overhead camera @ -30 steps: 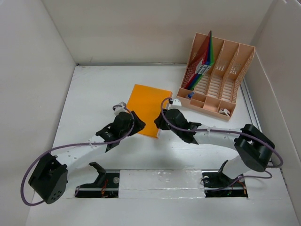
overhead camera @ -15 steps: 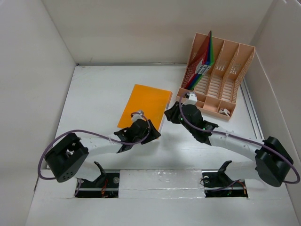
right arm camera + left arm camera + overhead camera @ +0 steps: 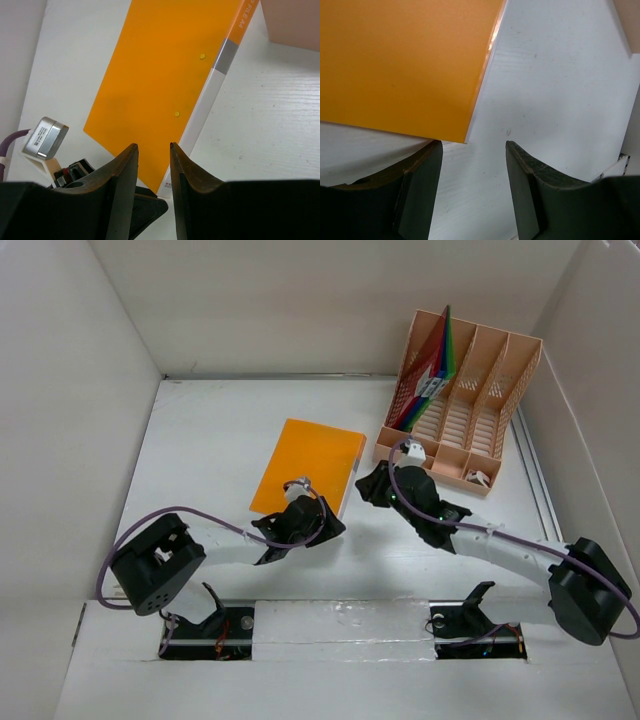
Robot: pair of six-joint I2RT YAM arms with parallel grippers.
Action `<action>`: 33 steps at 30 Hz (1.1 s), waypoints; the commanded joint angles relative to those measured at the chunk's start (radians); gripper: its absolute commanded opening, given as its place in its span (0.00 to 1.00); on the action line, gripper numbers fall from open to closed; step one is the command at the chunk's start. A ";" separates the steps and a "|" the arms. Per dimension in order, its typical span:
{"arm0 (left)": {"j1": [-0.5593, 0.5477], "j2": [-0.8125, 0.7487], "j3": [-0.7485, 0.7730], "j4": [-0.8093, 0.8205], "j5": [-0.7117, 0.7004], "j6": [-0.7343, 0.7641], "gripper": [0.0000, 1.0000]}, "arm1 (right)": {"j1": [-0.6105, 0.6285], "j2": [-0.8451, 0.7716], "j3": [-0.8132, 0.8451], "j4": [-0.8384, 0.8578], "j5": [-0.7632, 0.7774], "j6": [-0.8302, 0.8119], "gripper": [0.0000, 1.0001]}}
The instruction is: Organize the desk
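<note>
Desk (image 3: 200,430): fills the overhead view, walled on three sides, and lies under both arms. We see nothing newly stowed on it over the last second.

Rack (image 3: 470,390): unchanged at 1 o'clock on the desk, coloured files upright in its left slot.

Folder (image 3: 310,460): orange, flat near the desk's centre, about where it was. Its near edge may have turned slightly, but we cannot be sure.

Left gripper (image 3: 322,525): it has swung from the folder's 7 o'clock side across to its 5 o'clock corner. Jaws are wide apart and empty. In the wrist view bare desk shows between them, and the folder's corner sits just at the left finger (image 3: 420,190).

Right gripper (image 3: 368,490): it has backed off that same corner toward 3 o'clock, nearer the rack. Jaws are narrowly apart, clamped on nothing. Its wrist view looks down at the folder's spine edge.

Reading: we judge the left arm has come down at the corner. No grasp is made yet, so the folder's filing remains undone.
</note>
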 commanded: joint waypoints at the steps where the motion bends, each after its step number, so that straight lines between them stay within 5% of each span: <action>1: -0.003 -0.025 0.016 0.021 -0.022 0.001 0.49 | -0.007 -0.037 -0.007 0.015 -0.012 -0.002 0.38; 15: -0.031 0.032 0.007 0.086 -0.102 -0.018 0.42 | 0.007 -0.055 -0.030 0.025 -0.028 0.028 0.38; 23: -0.051 0.030 -0.018 0.086 -0.186 -0.022 0.26 | 0.048 -0.045 -0.064 0.058 -0.011 0.059 0.38; 33: -0.077 -0.082 -0.082 -0.011 -0.375 -0.067 0.32 | 0.116 -0.046 -0.084 0.084 0.014 0.090 0.38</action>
